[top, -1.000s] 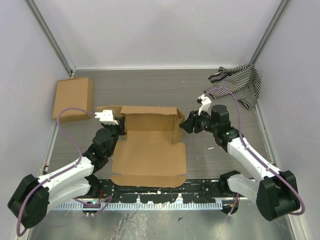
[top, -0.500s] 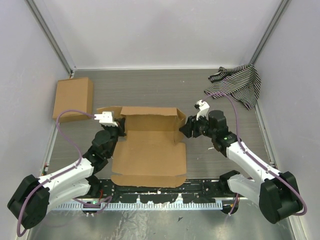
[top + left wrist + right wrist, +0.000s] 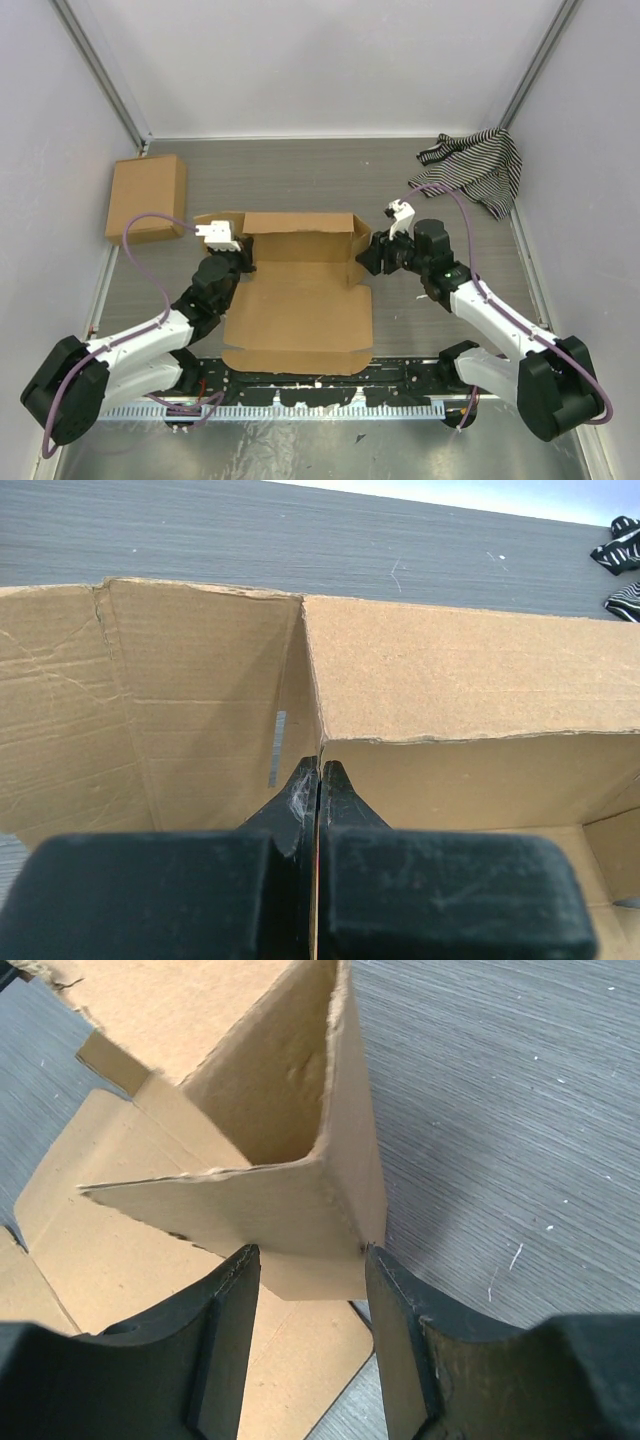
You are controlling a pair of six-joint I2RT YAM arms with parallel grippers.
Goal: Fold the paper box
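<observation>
The paper box lies half-formed at the middle of the table, its back wall raised and its big front panel flat. My left gripper is at the box's left rear corner. In the left wrist view it is shut on a thin upright cardboard edge of the box. My right gripper is at the right rear corner. There it stands open, its two fingertips on either side of the folded corner flap, which hangs just at the tips.
A ready-formed brown cardboard box sits at the back left. A black-and-white striped cloth lies in the back right corner, also showing as the cloth in the left wrist view. White walls close in both sides.
My right gripper has stayed at the box's right corner, still open. The left gripper keeps its hold and has barely shifted.
</observation>
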